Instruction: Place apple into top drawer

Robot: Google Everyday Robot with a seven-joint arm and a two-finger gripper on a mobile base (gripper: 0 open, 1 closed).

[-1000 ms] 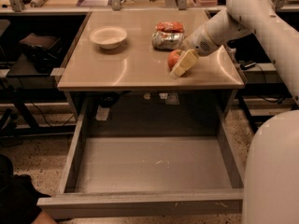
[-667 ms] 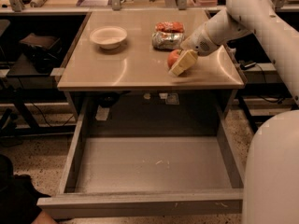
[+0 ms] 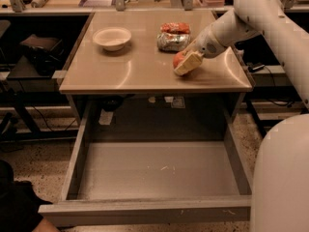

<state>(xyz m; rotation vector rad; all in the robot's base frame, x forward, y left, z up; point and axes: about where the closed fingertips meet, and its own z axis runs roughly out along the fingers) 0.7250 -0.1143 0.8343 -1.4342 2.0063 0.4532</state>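
Observation:
The apple (image 3: 178,59) is small and red-orange and sits on the tan tabletop (image 3: 140,66) near its right front part. My gripper (image 3: 185,62) reaches in from the right on the white arm and is closing on the apple. One cream finger (image 3: 188,64) lies across the apple's front right side; the other is hidden behind it. The apple still rests at table level. The top drawer (image 3: 159,170) is pulled fully out below the table, grey, with nothing in it, its front panel (image 3: 145,211) nearest the camera.
A silver-and-orange foil snack bag (image 3: 173,36) lies just behind the apple. A white bowl (image 3: 112,37) stands at the table's back left. My white base (image 3: 282,178) fills the lower right. Dark shelving and cables flank the table.

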